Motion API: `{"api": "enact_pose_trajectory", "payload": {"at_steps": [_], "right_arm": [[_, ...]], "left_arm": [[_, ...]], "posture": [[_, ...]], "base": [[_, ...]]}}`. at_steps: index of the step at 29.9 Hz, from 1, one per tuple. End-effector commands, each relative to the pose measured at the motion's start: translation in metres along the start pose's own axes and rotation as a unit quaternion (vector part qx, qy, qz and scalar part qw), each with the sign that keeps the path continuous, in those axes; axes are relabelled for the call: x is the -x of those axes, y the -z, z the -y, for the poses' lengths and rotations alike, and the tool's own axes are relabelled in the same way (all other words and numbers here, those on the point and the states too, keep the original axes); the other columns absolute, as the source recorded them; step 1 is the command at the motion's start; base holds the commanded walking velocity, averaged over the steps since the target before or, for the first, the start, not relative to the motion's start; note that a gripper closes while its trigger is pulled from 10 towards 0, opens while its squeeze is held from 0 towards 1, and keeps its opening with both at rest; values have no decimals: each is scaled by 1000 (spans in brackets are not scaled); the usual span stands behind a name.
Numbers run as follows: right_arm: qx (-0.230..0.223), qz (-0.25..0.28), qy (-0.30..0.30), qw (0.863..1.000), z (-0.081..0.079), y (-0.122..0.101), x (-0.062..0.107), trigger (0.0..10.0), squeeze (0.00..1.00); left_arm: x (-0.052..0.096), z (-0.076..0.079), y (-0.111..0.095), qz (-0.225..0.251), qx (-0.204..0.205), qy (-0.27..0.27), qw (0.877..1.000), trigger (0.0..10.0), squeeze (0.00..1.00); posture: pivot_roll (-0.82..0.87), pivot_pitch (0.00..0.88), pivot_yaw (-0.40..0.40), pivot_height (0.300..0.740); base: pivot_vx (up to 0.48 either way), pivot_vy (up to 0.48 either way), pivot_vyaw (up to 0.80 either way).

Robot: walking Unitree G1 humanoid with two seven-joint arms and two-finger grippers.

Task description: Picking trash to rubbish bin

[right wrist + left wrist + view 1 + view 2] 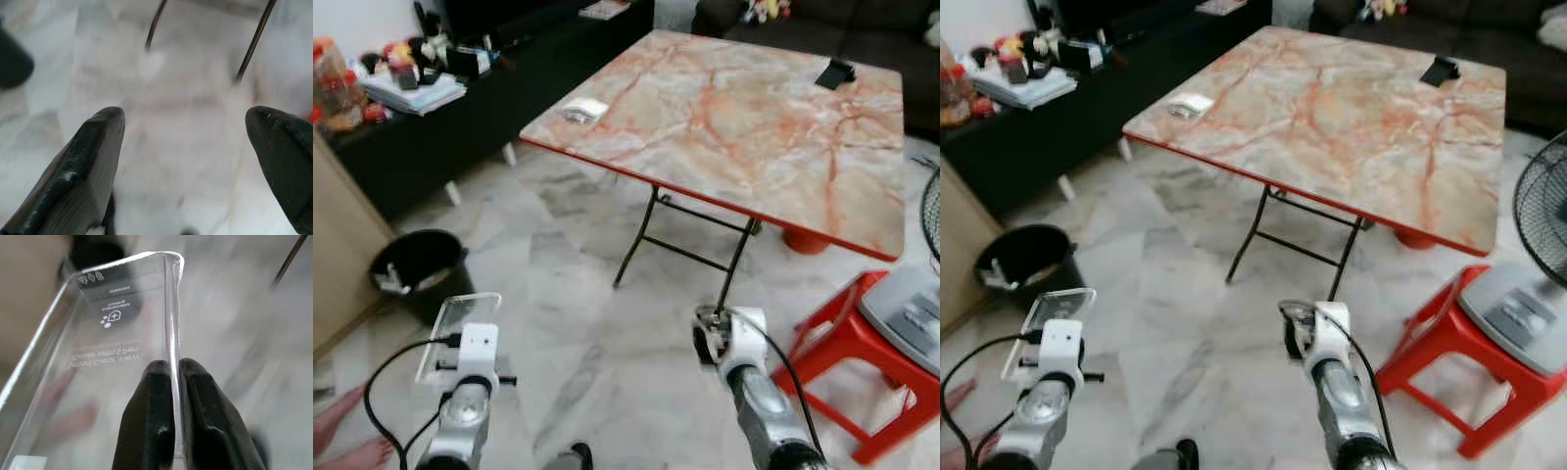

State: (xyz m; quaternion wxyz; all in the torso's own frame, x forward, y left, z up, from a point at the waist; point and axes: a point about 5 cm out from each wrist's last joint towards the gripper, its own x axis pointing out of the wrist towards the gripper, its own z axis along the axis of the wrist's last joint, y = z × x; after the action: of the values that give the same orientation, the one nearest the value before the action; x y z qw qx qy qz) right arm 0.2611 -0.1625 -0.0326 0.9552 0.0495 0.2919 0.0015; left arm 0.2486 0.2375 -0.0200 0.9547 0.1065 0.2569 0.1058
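Note:
My left gripper (175, 369) is shut on the edge of a clear plastic package (98, 347) with printed white text. In the left eye view that clear plastic package (458, 328) is held low at my left, just right of a black rubbish bin (419, 272) on the floor. The bin holds some pale trash. My right gripper (183, 147) is open over the marble floor with nothing between its fingers. A small white piece of trash (584, 111) lies at the near left corner of the marble-patterned folding table (744, 127).
A red plastic stool (847, 343) with a grey fan base on it stands at my right. A black low cabinet (431, 137) with clutter runs along the left. A dark object (835, 73) lies on the table's far side. A person's bare feet (342, 431) show at lower left.

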Motion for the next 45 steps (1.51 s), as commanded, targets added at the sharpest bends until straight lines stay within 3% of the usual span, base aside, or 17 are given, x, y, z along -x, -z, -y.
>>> {"api": "enact_pose_trajectory", "payload": {"at_steps": [1,3,9,13,18,20,24,34,38,45], "right_arm": [[2,-52,17,998,6,26,8,10000,0],[2,-79,24,997,9,40,13,10000,0],[14,-127,54,990,19,73,30,10000,0],[36,-138,51,989,19,79,34,10000,0],[25,-144,56,988,18,80,34,10000,0],[28,-138,52,989,14,74,29,10000,0],[29,-134,48,989,11,72,28,10000,0],[29,-138,49,989,14,74,29,10000,0],[28,-145,39,988,16,77,31,10000,0],[37,-149,31,988,16,75,30,10000,0]], "left_arm": [[13,-11,41,-93,-7,-15,996,10000,0],[23,-15,64,-141,-7,-22,990,10000,0],[49,-15,103,-209,3,-23,978,10000,0],[51,-13,106,-217,-4,-20,976,10000,0],[48,-15,104,-216,0,-22,976,10000,0],[39,-15,90,-191,-1,-19,981,10000,0],[36,-15,86,-184,-4,-18,983,10000,0],[38,-9,89,-188,-2,-16,982,10000,0],[43,-3,94,-193,2,-18,981,10000,0],[45,-8,98,-206,-9,-40,978,10000,0]], "posture": [[107,138,12,740],[104,138,13,740],[109,115,14,740],[118,103,15,740],[116,98,18,740],[106,112,25,740],[109,120,25,740],[100,151,9,740],[93,160,-13,740],[100,164,-12,740]], "base": [[0,0,0],[0,0,0],[0,0,133],[0,0,728],[0,0,794],[0,0,794],[0,0,794],[0,0,767],[74,0,0],[411,0,0]]}}
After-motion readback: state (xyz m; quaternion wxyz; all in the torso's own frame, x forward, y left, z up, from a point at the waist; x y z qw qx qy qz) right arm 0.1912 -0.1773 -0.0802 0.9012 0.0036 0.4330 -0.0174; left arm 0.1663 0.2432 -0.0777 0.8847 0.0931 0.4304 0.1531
